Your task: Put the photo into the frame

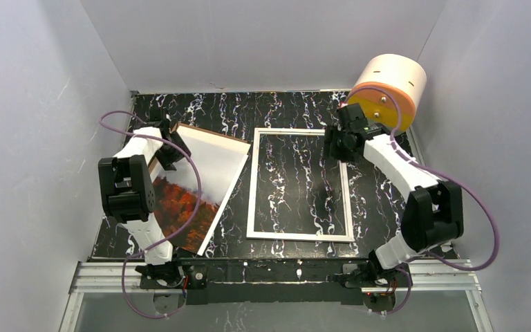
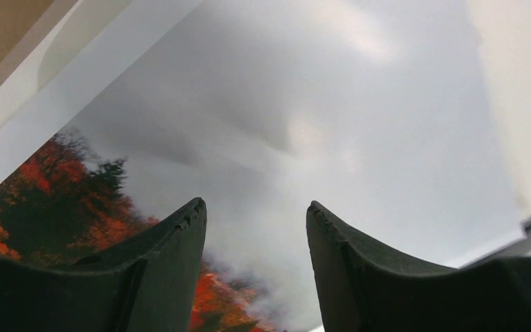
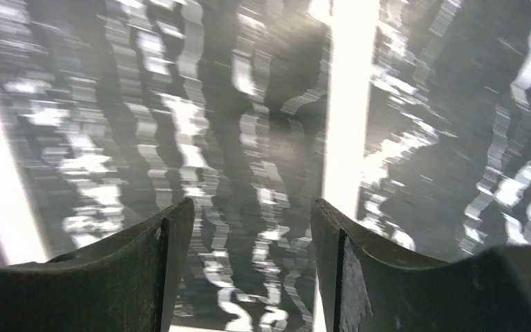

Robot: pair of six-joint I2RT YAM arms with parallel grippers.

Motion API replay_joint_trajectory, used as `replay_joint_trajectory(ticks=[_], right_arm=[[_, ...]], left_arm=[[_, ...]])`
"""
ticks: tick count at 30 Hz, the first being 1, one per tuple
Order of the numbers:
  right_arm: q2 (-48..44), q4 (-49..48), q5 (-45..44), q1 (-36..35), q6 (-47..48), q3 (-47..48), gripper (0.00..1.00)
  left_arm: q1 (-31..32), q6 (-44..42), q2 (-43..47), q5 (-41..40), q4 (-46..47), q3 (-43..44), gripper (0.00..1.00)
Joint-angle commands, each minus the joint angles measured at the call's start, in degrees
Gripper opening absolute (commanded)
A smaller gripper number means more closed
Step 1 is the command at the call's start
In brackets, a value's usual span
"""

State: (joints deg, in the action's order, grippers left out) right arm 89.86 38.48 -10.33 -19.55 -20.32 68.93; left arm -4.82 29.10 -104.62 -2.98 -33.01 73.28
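Note:
The photo (image 1: pixel 200 187), red-orange forest under grey-white mist with a thin white border, lies tilted on the left of the table over a brown backing board (image 1: pixel 211 133). It fills the left wrist view (image 2: pixel 283 104). My left gripper (image 1: pixel 171 153) is open just above the photo's far left part, jaws apart (image 2: pixel 256 207), holding nothing. The frame (image 1: pixel 254 181), a narrow white rim with a clear pane showing the black marbled table, lies flat mid-table. My right gripper (image 1: pixel 337 146) is open over the frame's far right rim (image 3: pixel 346 111), jaws apart (image 3: pixel 252 207), empty.
A white-and-orange drum (image 1: pixel 390 88) lies on its side at the back right corner, right behind the right wrist. Grey walls close in on the left, back and right. The metal rail (image 1: pixel 276 273) with the arm bases runs along the near edge.

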Motion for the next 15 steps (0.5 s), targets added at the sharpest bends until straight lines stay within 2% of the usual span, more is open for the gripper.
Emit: replay_joint_trajectory(ticks=[1,5,8,10,13,15], right_arm=[[-3.4,-8.5,21.7,-1.0,-12.7,2.3,0.71],[0.8,-18.9,29.7,-6.1,-25.3,1.4,0.67],[5.8,-23.6,30.3,-12.2,-31.3,3.4,0.66],[9.3,-25.8,29.5,-15.9,-35.3,5.1,0.66],[15.6,-26.9,28.7,-18.6,-41.9,8.0,0.64],[19.3,-28.9,28.7,-19.2,-44.8,9.8,0.62]], left_arm=[[-0.4,-1.6,4.2,8.8,-3.6,4.1,0.56],[0.5,-1.3,6.9,18.2,-2.9,2.4,0.61],[3.2,-2.2,10.0,23.2,-1.0,-1.1,0.69],[6.9,-3.4,12.2,21.9,-0.6,-3.5,0.73],[12.2,-4.4,15.1,12.3,-0.7,-7.5,0.81],[13.7,-4.4,16.4,9.0,-0.3,-9.7,0.83]])
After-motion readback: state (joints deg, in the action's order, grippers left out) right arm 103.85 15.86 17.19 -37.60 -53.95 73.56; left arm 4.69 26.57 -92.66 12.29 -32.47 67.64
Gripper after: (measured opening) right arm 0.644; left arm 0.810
